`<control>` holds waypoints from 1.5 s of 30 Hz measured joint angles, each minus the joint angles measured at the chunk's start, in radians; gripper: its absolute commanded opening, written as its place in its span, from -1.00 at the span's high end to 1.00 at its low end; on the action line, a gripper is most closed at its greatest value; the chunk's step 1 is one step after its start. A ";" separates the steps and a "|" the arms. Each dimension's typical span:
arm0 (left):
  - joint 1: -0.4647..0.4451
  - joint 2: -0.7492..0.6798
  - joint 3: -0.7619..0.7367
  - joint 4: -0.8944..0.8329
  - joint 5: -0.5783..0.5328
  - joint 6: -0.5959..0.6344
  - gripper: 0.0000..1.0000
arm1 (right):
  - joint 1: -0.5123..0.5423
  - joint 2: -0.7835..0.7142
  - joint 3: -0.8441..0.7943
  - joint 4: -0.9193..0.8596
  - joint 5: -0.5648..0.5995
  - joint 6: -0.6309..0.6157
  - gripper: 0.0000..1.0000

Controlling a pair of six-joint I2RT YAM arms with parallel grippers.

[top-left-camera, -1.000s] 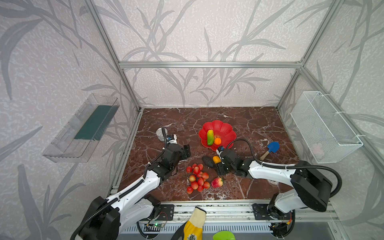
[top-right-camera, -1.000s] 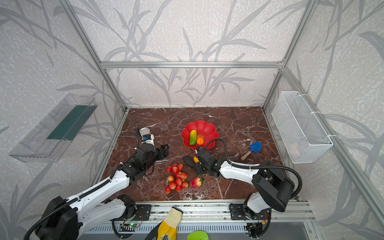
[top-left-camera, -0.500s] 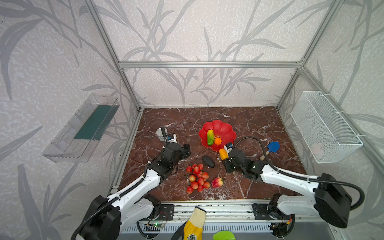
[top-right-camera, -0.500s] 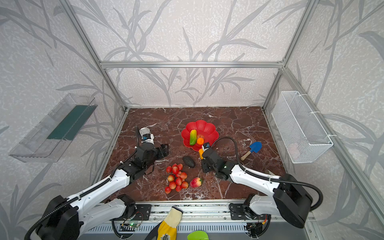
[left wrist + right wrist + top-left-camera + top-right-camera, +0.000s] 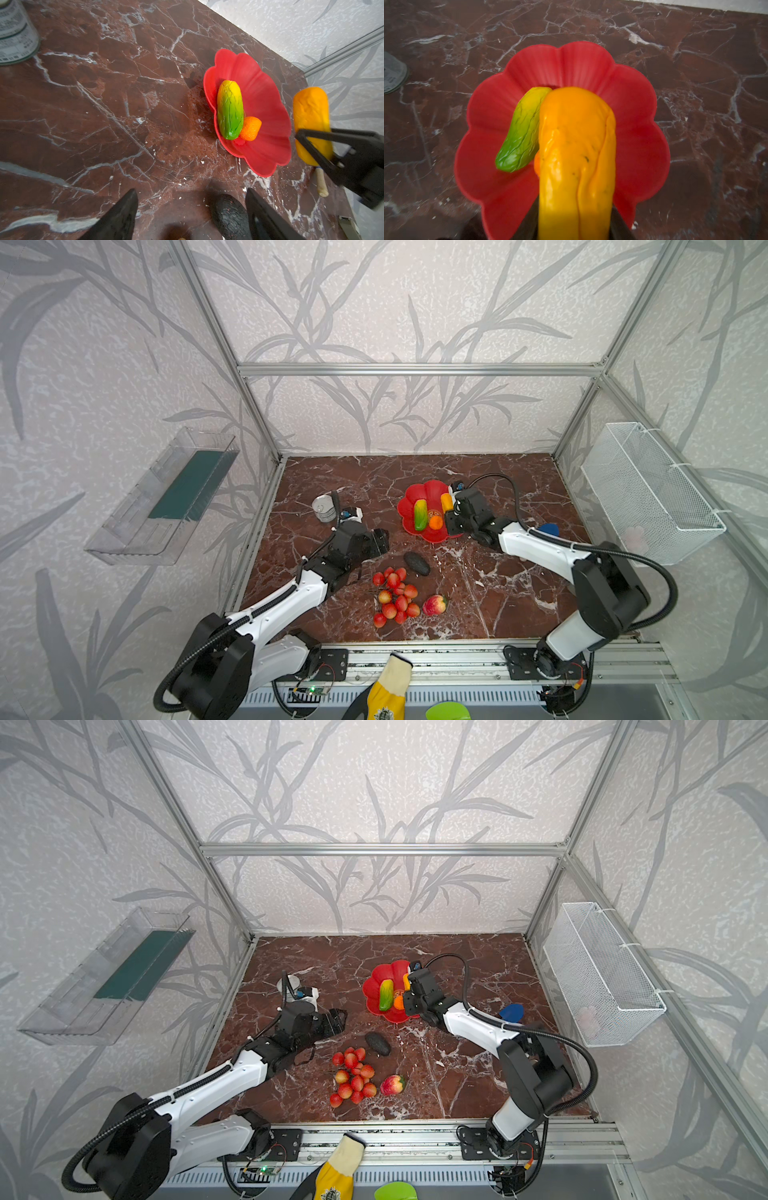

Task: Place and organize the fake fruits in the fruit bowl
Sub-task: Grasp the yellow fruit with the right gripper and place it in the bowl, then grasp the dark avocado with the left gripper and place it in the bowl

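Dark red marble tabletop point(image 5: 478, 472) is spreading across the floor of the leaf-papered cell. Right of centre in both top views, the right gripper point(image 5: 451, 509) is clamping its fingers point(image 5: 342, 135) on the yellow-orange oblong point(image 5: 446, 502), which is hanging over the right side of the fruit bowl point(image 5: 413, 489); whether it is touching the dish cannot be told. Inside the red flower-shaped bowl the yellow-green oblong point(image 5: 420, 514) is lying lengthwise, with the orange ball point(image 5: 435, 522) pressing against its lower right end. Left of the bowl, the left gripper point(image 5: 380, 540) is holding its fingers point(image 5: 122, 218) spread wide around nothing. The dark blackish oval point(image 5: 416, 563) is lying on the marble just to its lower right, and in the left wrist view it is showing between the fingers, close to one of them. Lower in the frame, the cluster of small red berries point(image 5: 395, 597) is sprawling on the table, with the red-yellow apple point(image 5: 434, 605) sitting just beside its right edge. Further out, a silver tin can point(image 5: 324, 508) is standing to the upper left of the left gripper, a blue toy shovel point(image 5: 548, 529) is peeking from behind the right arm, and a white wire mesh basket point(image 5: 648, 493) is hanging on the right wall.
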 measured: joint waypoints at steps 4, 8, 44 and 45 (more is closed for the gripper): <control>-0.008 0.000 -0.002 0.002 0.035 -0.032 -0.60 | -0.039 0.148 0.085 0.005 -0.021 -0.013 0.27; -0.030 0.000 -0.006 0.002 0.058 -0.047 -0.60 | -0.060 0.201 0.111 0.006 -0.030 -0.017 -0.24; -0.220 0.635 0.428 -0.043 0.296 -0.075 -0.39 | -0.100 -0.699 -0.404 -0.072 -0.030 0.032 -0.86; -0.221 0.635 0.430 -0.049 0.295 -0.075 -0.39 | -0.100 -0.699 -0.408 -0.073 -0.029 0.032 -0.86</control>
